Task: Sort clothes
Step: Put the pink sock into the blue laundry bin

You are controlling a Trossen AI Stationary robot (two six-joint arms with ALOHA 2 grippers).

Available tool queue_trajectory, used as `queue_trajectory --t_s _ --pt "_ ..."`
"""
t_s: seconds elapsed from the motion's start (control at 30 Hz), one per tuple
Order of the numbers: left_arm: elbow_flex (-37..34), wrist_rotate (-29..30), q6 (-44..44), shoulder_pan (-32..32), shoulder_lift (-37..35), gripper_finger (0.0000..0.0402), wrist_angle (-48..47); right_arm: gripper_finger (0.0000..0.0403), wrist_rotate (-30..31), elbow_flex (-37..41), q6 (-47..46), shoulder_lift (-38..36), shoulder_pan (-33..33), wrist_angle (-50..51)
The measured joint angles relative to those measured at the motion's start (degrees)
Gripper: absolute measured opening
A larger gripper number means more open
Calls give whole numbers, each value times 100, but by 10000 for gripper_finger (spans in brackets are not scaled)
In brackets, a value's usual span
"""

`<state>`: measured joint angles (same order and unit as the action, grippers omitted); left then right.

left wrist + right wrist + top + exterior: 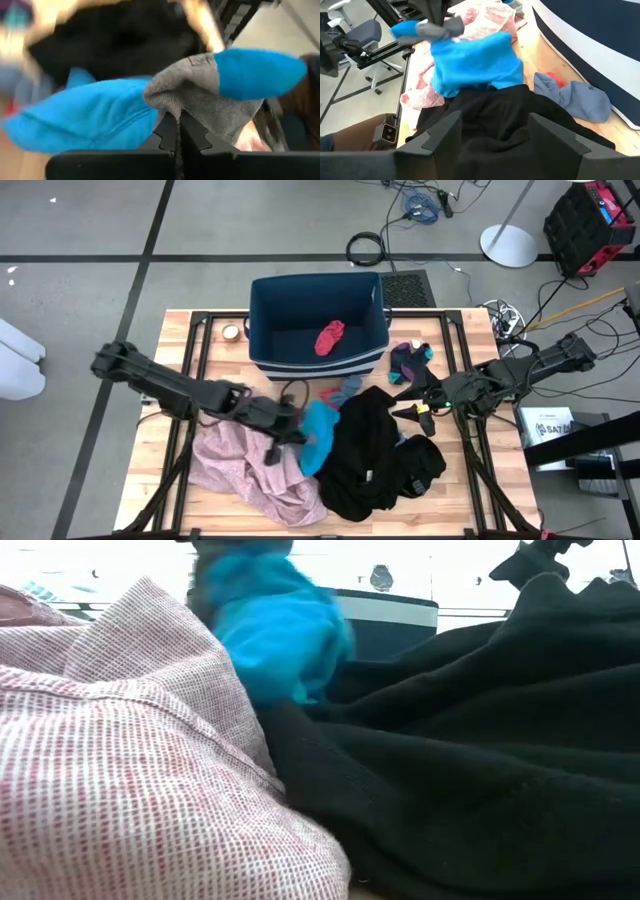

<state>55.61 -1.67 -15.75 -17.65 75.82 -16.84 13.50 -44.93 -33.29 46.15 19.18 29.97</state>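
Left gripper (285,430), clamped on a soft bright teal garment (320,437), lifts it clear of the big black garment (365,450), apparently for sorting; right gripper (428,410) hovers beside, fingers spread, empty

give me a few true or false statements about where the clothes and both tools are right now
1. The left tool is shut on the bright teal-blue garment with a grey cuff. True.
2. The dark blue fabric bin with a white-striped base has nothing in it. False: a small red garment lies inside.
3. The right tool is open, beside the big black garment. True.
4. The large pale pink checked garment lies on the table's right side. False: it lies on the left, next to the black garment.
5. The small grey-blue piece is in the bin. False: it lies on the wooden table just in front of the bin.
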Motion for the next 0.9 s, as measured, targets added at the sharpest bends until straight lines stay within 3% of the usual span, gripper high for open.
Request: queue_trajectory --t_s 0.17,0.3,0.4,0.53,0.63,0.77,0.9 --pt "0 78 -1127 -133 -426 4 -1759 215 0 0 10 1 0 1" --pt "0 570 -1923 -120 -456 8 -2784 215 2 0 5 1 0 -1" --pt "-2 878 -2309 -112 -422 40 -3010 215 0 0 -6 3 0 -3" --pt "-2 764 -2273 -208 -417 105 -3017 215 -4 0 -44 3 0 1" --pt "-2 231 -2478 -249 -464 154 -3151 215 -14 0 -51 3 -1 9" --pt "-6 -1543 -3174 -282 -657 192 -3095 215 -35 0 -40 3 0 25" --pt "-7 -1443 -2128 -328 -964 191 -1659 215 -33 0 70 3 0 24"
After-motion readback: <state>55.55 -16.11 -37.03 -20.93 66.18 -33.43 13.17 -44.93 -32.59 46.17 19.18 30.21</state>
